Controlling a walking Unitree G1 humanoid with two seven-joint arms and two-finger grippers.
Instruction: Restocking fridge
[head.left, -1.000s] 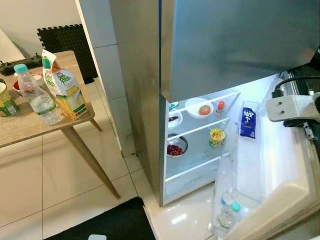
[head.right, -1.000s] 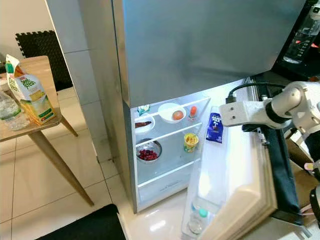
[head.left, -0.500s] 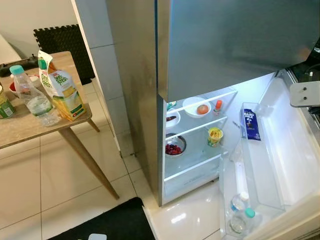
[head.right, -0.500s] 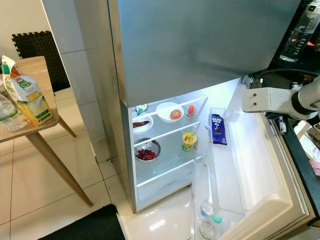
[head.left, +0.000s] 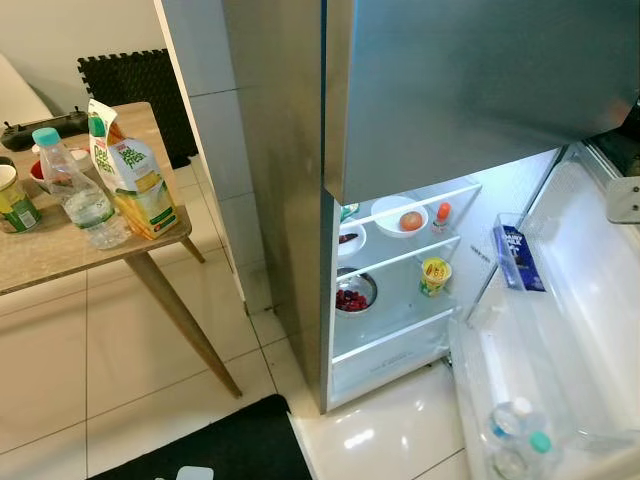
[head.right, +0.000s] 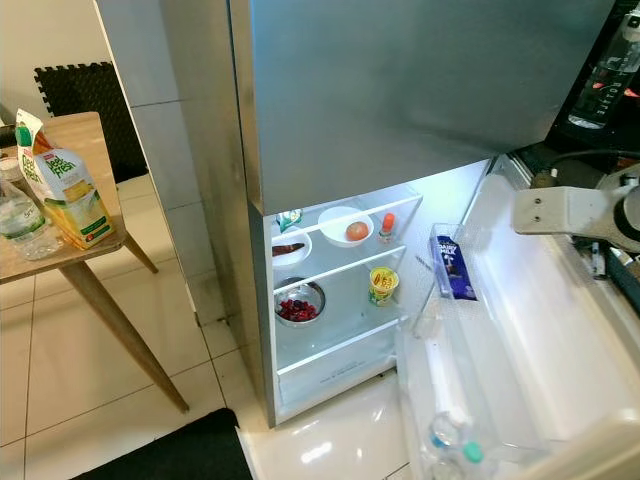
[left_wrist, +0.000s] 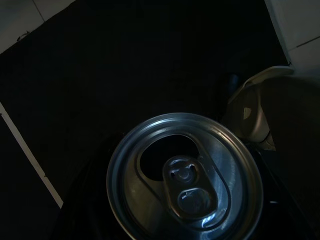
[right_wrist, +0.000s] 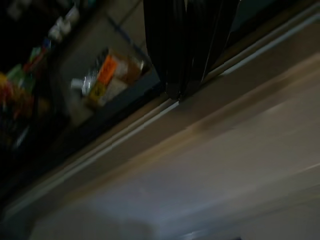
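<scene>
Juice carton (head.left: 130, 185) and bottle (head.left: 80, 195) crowd table (head.left: 40, 255); can (left_wrist: 185, 175) seemingly gripped.

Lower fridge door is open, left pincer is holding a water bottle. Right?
Not quite. The fridge door is open, but the left wrist view shows the left pincer holding a can, with its pull-tab top toward the camera, not a water bottle.

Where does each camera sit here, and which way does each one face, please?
Left eye view: on the head, looking down at the open fridge and table.
Right eye view: beside it, same scene; the right arm reaches over the fridge door.
Left wrist view: on the left wrist, facing down onto a can above a dark mat.
Right wrist view: along the right gripper, at the door's edge.
Both eye views share the blue chocolate bar.
</scene>
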